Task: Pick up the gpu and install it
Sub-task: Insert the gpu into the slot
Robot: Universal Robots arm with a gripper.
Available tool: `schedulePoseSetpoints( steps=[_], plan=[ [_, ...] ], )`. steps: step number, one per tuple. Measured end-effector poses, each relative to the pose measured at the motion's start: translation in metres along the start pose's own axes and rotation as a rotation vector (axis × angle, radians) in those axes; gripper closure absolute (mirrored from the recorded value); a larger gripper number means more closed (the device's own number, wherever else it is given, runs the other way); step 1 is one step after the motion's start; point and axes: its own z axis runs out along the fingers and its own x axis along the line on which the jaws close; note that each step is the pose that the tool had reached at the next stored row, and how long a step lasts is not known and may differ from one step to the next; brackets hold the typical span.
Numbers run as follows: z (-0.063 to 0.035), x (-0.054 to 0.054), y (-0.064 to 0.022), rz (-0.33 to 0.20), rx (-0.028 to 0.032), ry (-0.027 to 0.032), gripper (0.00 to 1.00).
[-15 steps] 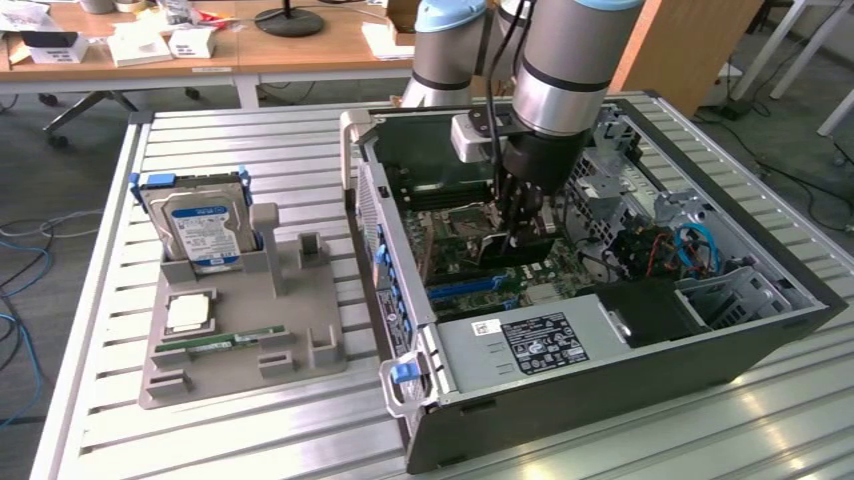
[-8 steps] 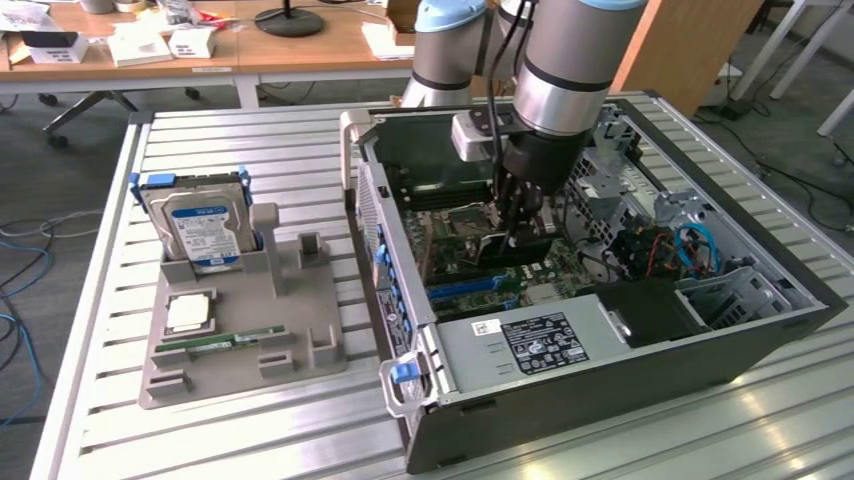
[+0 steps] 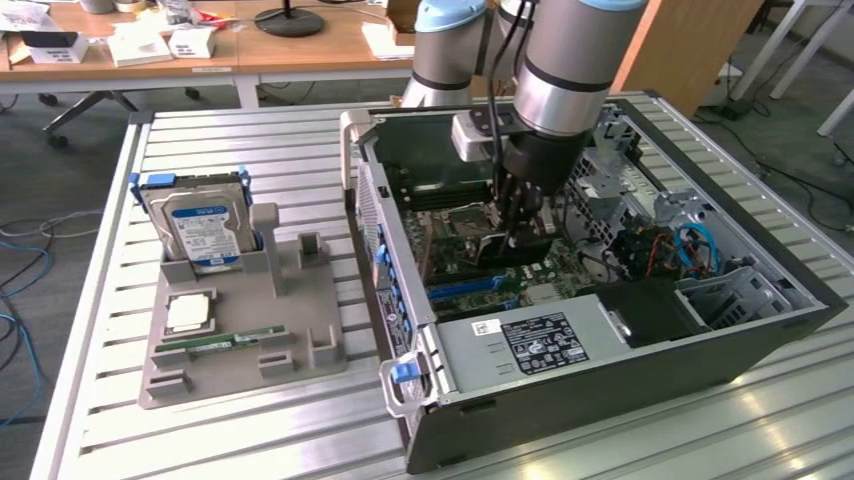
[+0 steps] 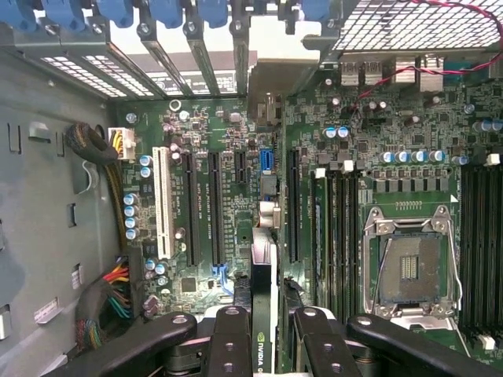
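Observation:
The gpu (image 4: 263, 259) is a thin black card seen edge-on, with a green logo near my fingers and a silver bracket end toward the case's rear slot covers. My gripper (image 4: 267, 318) is shut on it, with a black finger (image 4: 229, 338) pressing on each side. In the exterior view, my gripper (image 3: 518, 228) reaches down inside the open computer case (image 3: 601, 370) and holds the gpu (image 3: 514, 250) upright just above the green motherboard (image 3: 454, 250). The card stands between the long black expansion slots (image 4: 214, 204). I cannot tell whether it touches a slot.
A grey fixture tray (image 3: 240, 350) on the exterior view's left holds a hard drive (image 3: 200, 225), a processor (image 3: 187, 313) and a green memory stick (image 3: 220, 343). Inside the case are the empty processor socket (image 4: 413, 267), cable bundles (image 4: 110, 298) and the power supply (image 3: 534, 340).

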Motion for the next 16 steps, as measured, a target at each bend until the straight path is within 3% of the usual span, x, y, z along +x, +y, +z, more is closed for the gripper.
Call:
schedulePoseSetpoints(
  steps=[16],
  plan=[
    [0.0013, 0.002, 0.002, 0.0, -0.0001, 0.0001, 0.74]
  ],
)
